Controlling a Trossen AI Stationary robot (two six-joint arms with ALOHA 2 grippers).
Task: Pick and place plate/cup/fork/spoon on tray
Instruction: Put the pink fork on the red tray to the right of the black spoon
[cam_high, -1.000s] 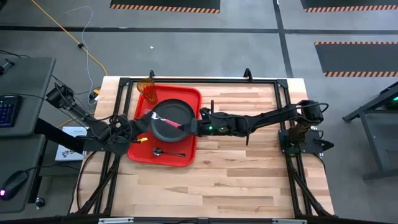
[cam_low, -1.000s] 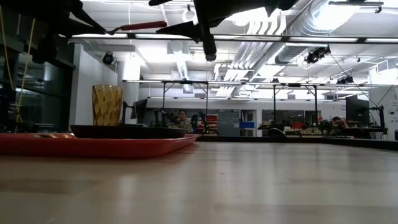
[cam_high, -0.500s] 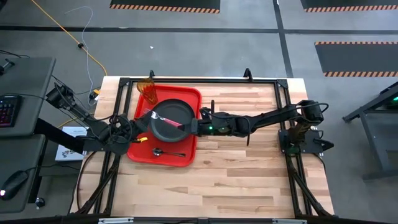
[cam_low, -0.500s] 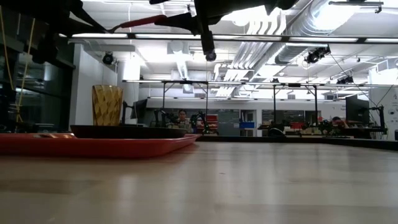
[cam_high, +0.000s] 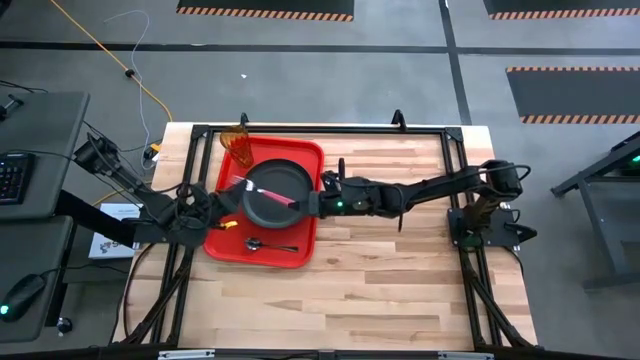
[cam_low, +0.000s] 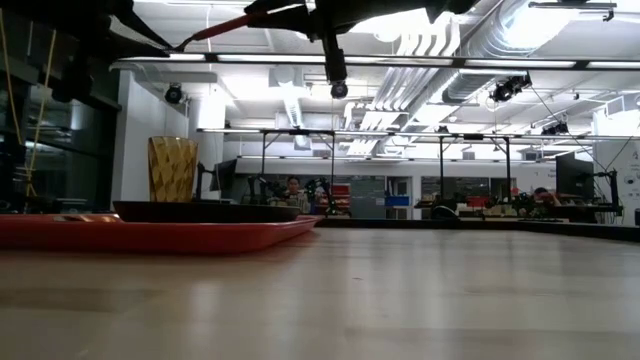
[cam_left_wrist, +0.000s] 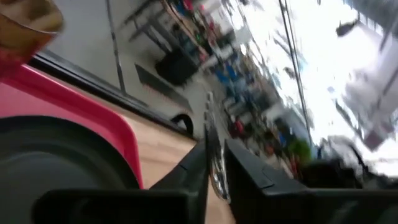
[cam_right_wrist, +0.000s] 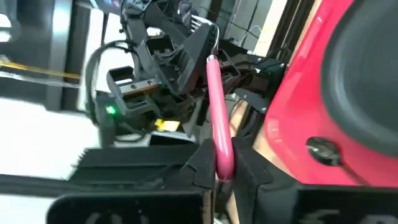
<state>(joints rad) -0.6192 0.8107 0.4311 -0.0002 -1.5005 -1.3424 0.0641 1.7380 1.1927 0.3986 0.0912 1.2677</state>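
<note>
Both grippers hold the fork (cam_high: 268, 193) above the plate (cam_high: 275, 197) at frame center-left: right gripper (cam_high: 297, 203) clamps the handle (pink), left gripper (cam_high: 238, 186) the tines end.

- Even overhead light fills the high view; shadows under the arms are soft.
- In the low view, ceiling lamps glare and the table (cam_low: 400, 300) up close is soft.
- Both wrist views are smeared; the left one washes out white at one side.
</note>
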